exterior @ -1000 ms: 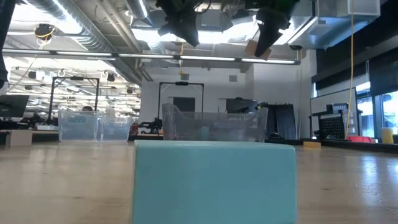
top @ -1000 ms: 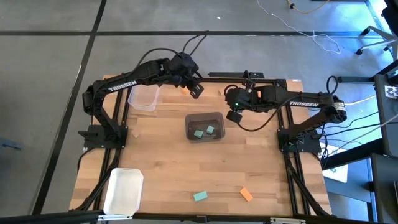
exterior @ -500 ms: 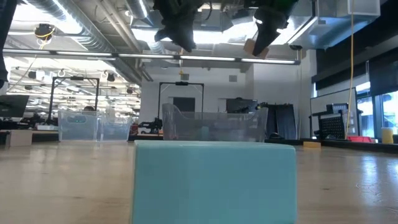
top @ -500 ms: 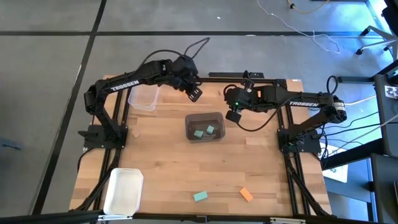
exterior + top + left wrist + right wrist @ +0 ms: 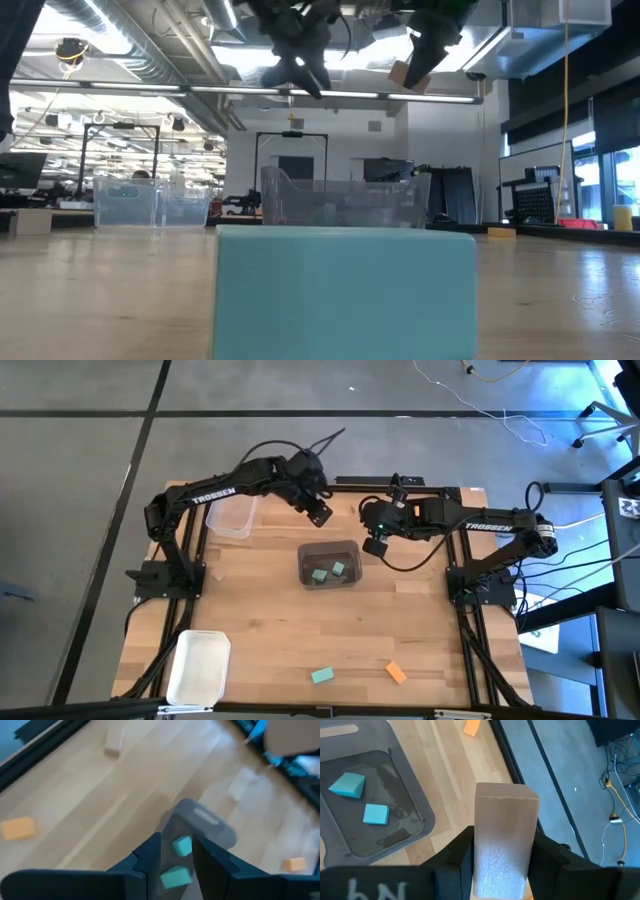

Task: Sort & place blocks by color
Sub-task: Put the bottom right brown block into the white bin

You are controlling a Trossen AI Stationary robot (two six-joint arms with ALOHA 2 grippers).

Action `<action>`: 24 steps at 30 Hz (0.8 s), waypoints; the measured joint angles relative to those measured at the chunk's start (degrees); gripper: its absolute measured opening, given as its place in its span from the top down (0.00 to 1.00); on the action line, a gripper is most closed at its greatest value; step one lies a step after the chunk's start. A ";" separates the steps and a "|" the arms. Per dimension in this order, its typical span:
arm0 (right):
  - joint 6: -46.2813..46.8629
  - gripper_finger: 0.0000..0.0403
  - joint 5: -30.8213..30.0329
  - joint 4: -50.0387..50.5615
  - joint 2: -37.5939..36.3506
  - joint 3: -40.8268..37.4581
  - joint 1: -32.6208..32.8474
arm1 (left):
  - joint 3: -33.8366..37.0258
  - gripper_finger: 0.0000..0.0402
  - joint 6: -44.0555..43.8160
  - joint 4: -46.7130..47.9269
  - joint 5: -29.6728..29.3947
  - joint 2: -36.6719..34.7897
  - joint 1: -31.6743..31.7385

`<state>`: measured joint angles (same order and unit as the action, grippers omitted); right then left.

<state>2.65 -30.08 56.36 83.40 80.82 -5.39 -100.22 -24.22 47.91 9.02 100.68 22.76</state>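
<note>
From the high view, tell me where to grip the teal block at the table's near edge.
Take the teal block from straight above, across its shorter sides: it lies flat on bare table with room around it. The orange block sits well apart. The left tool is empty and probably suits.

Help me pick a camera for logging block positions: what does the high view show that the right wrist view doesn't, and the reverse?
Only the high view shows the white bin, the clear bin, the near-edge teal block and the left gripper. Only the right wrist view shows the tan block clamped in the right gripper. Both show the grey bin holding two teal blocks.
</note>
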 joint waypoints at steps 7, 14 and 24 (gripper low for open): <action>-1.54 0.68 0.11 0.00 0.00 0.00 0.60 | 0.00 0.75 -2.72 -11.07 11.18 0.00 0.00; -1.75 0.68 -0.08 -0.53 0.00 0.00 2.25 | -0.02 0.75 -5.41 -17.67 17.18 -0.02 -0.37; -1.72 0.68 -0.33 -1.36 0.00 0.00 2.69 | -0.02 0.75 -5.35 -17.50 17.03 -0.02 -0.44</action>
<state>0.93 -30.41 55.00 83.40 80.82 -2.70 -100.25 -29.57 30.41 26.04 100.66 22.33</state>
